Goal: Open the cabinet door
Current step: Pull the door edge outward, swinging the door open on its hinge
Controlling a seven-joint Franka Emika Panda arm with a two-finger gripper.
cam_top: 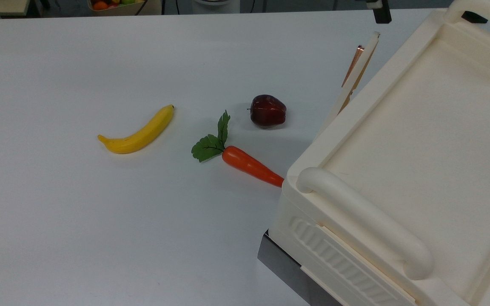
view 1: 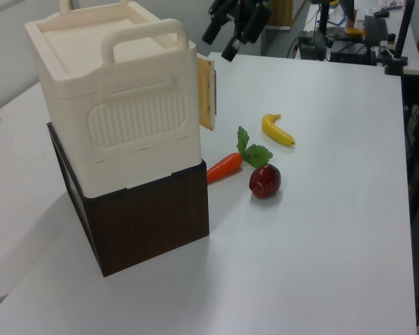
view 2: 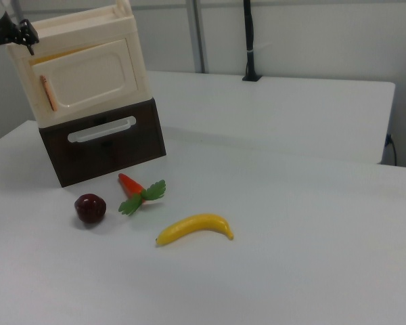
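The cream cabinet (view 1: 119, 105) stands on a dark brown base (view 1: 150, 223). Its cabinet door (view 1: 207, 94) hangs slightly ajar, the copper-brown strip on its free edge. In the top view the cabinet door (cam_top: 355, 76) sticks out at a small angle from the cabinet (cam_top: 419, 148). In the right view the cabinet door (view 2: 88, 81) faces the camera. My gripper (view 1: 222, 42) hovers open above the door's free edge, beside the cabinet's top corner, holding nothing. One dark finger (cam_top: 382, 15) shows at the top view's upper edge. The gripper (view 2: 11, 40) sits at the cabinet's upper left corner in the right view.
A yellow banana (cam_top: 138, 131), a carrot with green leaves (cam_top: 245, 163) and a dark red apple (cam_top: 268, 110) lie on the white table (cam_top: 100, 233) in front of the door. The carrot's tip reaches the cabinet base. Equipment stands beyond the table's far edge (view 1: 349, 35).
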